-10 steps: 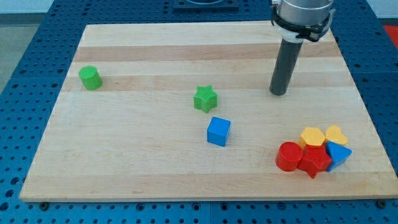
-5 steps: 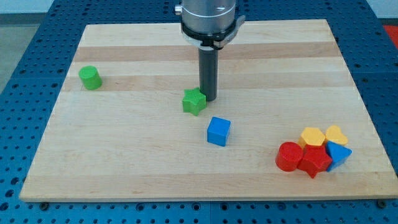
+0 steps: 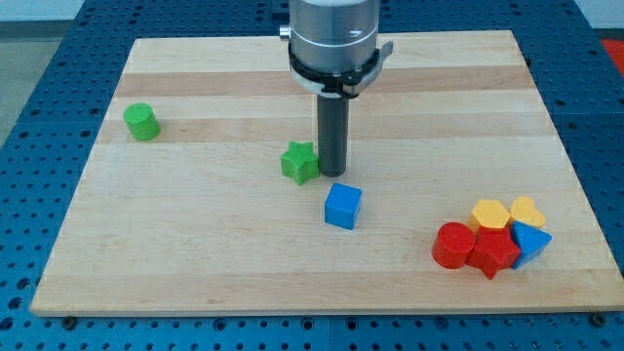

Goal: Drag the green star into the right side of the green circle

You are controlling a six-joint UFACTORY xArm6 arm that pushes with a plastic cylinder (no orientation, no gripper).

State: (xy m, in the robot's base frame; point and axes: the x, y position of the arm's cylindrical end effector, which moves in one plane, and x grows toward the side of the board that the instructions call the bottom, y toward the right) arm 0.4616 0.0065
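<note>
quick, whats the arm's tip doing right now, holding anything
My tip: no gripper, holds nothing; it sits against the right side of the green star block.

Illumination bright, even and diffuse, evidently from overhead. The wooden board (image 3: 195, 244) shows no glare. Shadows are short and soft, lying close under each block and beside my tip (image 3: 333, 175). Focus sharp throughout; no blur or edge distortion noted.

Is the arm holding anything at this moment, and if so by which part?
Nothing is held; the arm ends in a plain rod. My tip stands on the board right beside the green star, on its right, just above the blue cube.
</note>
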